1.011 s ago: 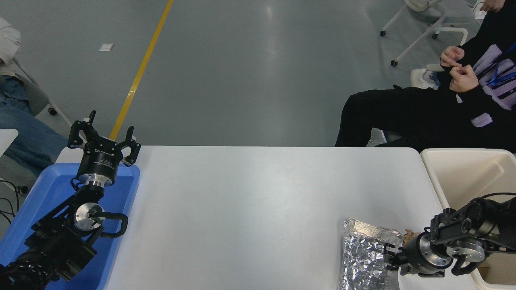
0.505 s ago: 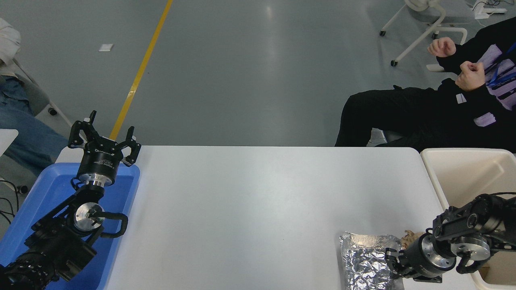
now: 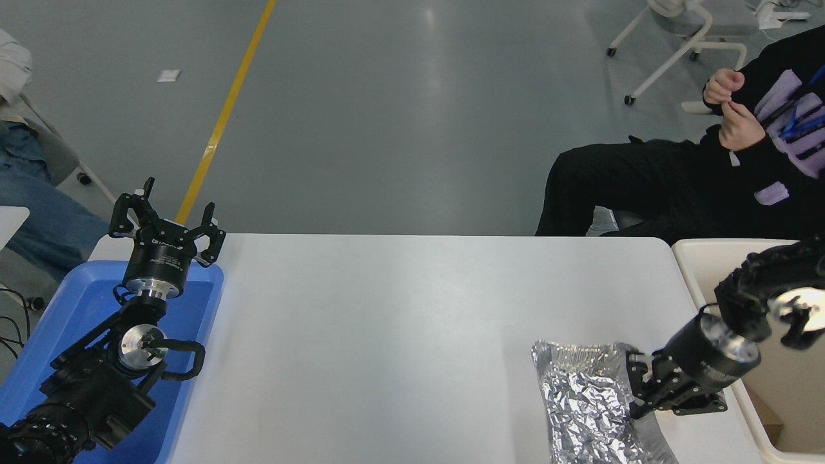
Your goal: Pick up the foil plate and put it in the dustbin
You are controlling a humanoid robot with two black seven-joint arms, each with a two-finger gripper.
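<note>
The foil plate (image 3: 583, 399), shiny crinkled silver, is at the table's front right, tilted with its lower end running off the bottom edge of the picture. My right gripper (image 3: 637, 392) comes in from the right and is shut on the plate's right rim. The cream-beige dustbin (image 3: 693, 270) stands just right of the table, behind my right arm. My left gripper (image 3: 166, 222) is open and parked over the blue tray at the far left.
A shallow blue tray (image 3: 58, 316) sits at the table's left end under the left arm. A seated person in black (image 3: 677, 180) is beyond the far right corner, hands near the chest. Another person's legs (image 3: 38, 212) are at the far left.
My right arm has swung up and toward the bin side. The foil plate has come up with the gripper and now looks larger and more tilted. The small tan paper ball no longer shows.
</note>
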